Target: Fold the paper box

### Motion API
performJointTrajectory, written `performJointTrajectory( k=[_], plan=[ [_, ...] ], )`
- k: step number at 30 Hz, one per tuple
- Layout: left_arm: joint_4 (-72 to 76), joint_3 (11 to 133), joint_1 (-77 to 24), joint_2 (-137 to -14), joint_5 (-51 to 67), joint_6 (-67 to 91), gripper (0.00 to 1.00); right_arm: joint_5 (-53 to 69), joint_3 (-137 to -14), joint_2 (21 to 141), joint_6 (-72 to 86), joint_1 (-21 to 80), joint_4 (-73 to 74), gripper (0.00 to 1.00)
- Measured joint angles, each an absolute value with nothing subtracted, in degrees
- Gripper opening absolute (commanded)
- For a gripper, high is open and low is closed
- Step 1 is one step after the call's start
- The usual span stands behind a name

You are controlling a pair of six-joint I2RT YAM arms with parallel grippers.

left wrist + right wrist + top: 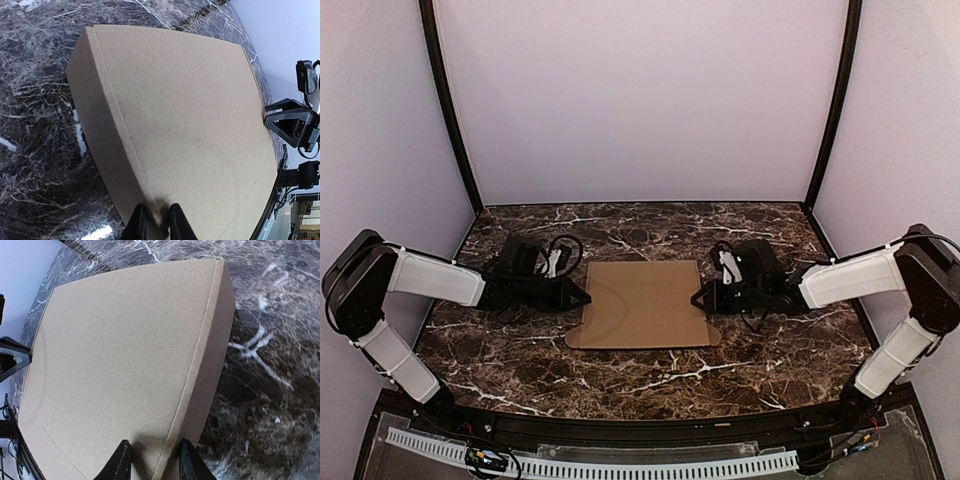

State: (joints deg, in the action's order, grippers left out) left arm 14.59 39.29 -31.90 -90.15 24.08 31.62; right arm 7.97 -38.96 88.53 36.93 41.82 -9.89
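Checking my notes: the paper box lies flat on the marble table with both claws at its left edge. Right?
No. The paper box lies flat on the marble table with one claw at each side: left claw at its left edge, right claw at its right, as the top external view shows.

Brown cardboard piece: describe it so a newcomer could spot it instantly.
On the dark, white-veined marble table, look midway between the left gripper and the right gripper. A shallow, plain brown cardboard box lies there, roughly square, with crease lines near its sides. It is the only pale, loose thing on the stone.
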Motion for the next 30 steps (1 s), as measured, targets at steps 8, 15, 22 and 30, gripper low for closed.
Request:
performJointTrajectory(
  k=[8, 15, 22, 30],
  plan=[
    [15.4, 39.0, -29.8, -90.1, 23.5, 33.5, 0.24, 13.9, -47.2, 96.7, 30.0, 37.4, -10.1, 0.34],
    [9.6, 40.2, -30.2, -87.8, 20.9, 31.2, 0.46, 15.0, -48.3, 95.7, 23.9, 36.4, -5.8, 0.45],
    [1.0, 43.0, -30.3, -79.7, 14.6, 27.5, 0.57, 11.2, -49.4, 88.6, 17.4, 36.4, 2.0, 0.58],
    [-2.4, 44.1, -30.3, -77.0, 13.7, 25.5, 0.84, 9.8, -48.9, 77.5, 8.8, 35.9, 2.1, 0.99]
  ],
)
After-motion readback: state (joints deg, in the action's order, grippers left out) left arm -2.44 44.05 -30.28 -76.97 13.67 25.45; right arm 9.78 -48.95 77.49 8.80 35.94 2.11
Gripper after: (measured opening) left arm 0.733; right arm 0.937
